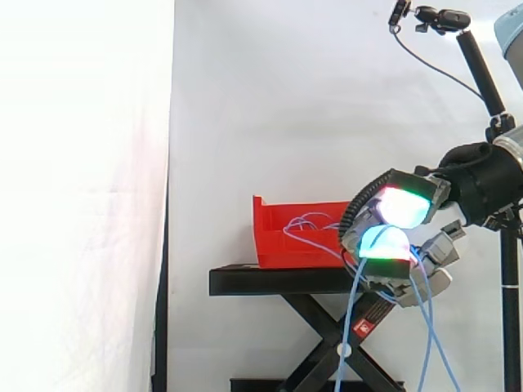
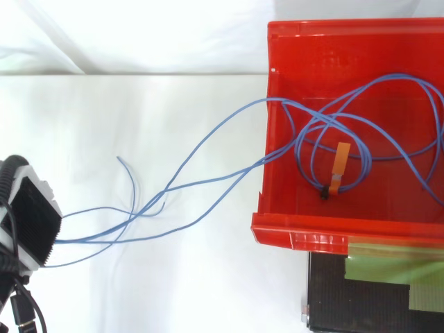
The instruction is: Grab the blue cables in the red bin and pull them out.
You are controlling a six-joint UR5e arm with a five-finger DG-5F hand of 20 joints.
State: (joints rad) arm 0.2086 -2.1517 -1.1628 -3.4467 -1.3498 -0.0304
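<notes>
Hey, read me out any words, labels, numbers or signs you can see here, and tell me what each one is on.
Nothing can be read.
Red sticker on the black stand: white print, too small to read.
Orange tag on the blue cables in the red bin: no print that I can make out.

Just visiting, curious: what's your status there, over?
Hand shut on blue cables, outside red bin. Strands run over bin's wall; loops, orange tag inside. Nothing in the way.
</notes>
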